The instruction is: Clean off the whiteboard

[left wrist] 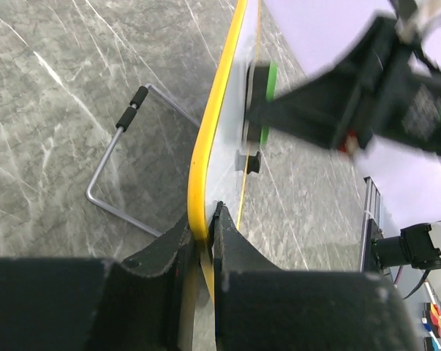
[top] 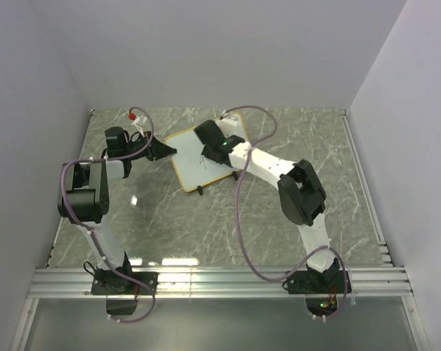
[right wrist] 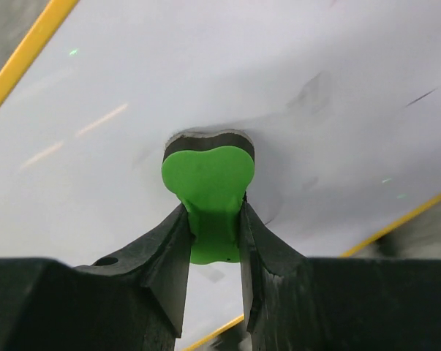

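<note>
The whiteboard (top: 187, 150), white with a thin yellow-orange frame, stands tilted at the table's far middle. My left gripper (top: 164, 151) is shut on its left edge; in the left wrist view the yellow frame (left wrist: 209, 139) runs up from between the jaws of my left gripper (left wrist: 203, 228). My right gripper (top: 214, 148) is over the board. In the right wrist view my right gripper (right wrist: 213, 223) is shut on a green eraser (right wrist: 209, 183) whose dark felt presses on the whiteboard (right wrist: 169, 80). Faint grey smudges and a short dark stroke (right wrist: 423, 96) show on the board.
The board's wire stand with a black foot (left wrist: 130, 117) rests on the grey marble table (top: 205, 219) behind the board. A small red and white cable connector sits on my left gripper. White walls close in the table on three sides.
</note>
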